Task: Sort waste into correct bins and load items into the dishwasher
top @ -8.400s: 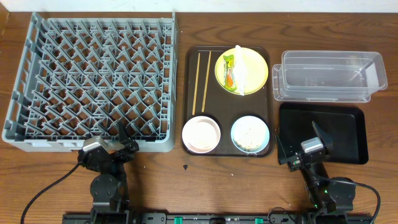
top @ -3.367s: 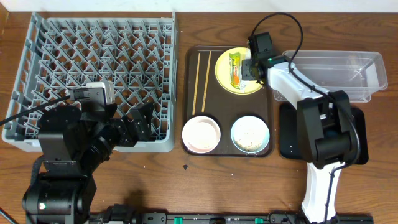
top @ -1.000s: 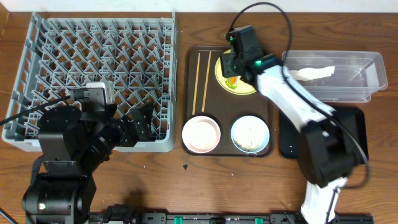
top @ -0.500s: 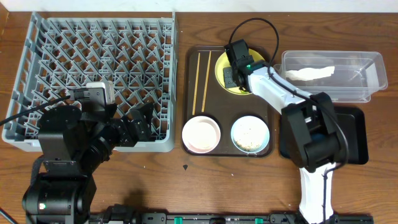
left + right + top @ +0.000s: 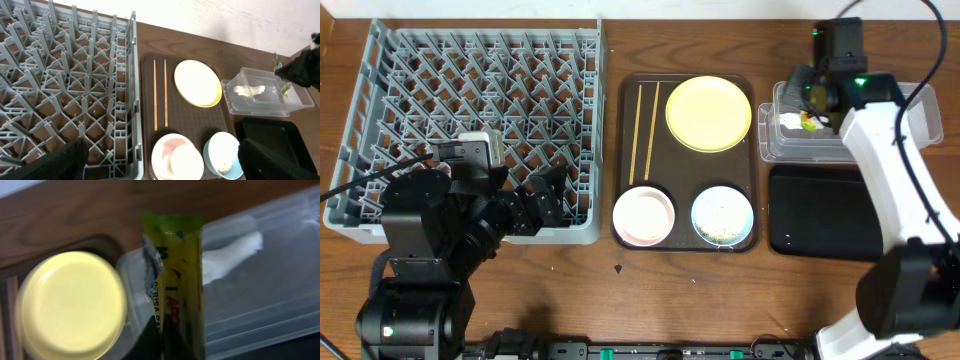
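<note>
My right gripper [image 5: 808, 110] is shut on the yellow-green-orange wrapper [image 5: 810, 123] [image 5: 176, 275], which hangs above the left end of the clear tub [image 5: 865, 125]. The white paper strip [image 5: 229, 256] [image 5: 249, 90] lies inside that tub. The black tray [image 5: 825, 212] sits just in front of it. The yellow plate [image 5: 708, 113] is bare. Chopsticks [image 5: 642, 130], a white bowl [image 5: 644, 215] with a small white cup [image 5: 186, 161] in it, and a light blue bowl [image 5: 722, 215] with rice crumbs [image 5: 725, 229] rest on the brown tray. My left gripper [image 5: 542, 198] [image 5: 162, 152] stands open over the grey dish rack's [image 5: 470, 120] front right corner.
The dark brown serving tray [image 5: 629, 160] lies between the rack and the two bins. My right arm [image 5: 895, 190] reaches over the black tray from the front right. Bare wooden table [image 5: 650, 295] runs along the front.
My right gripper shut on the wrapper at the yellow plate, lifted it off and carried it right, above the clear tub. The left arm has moved up and sideways.
</note>
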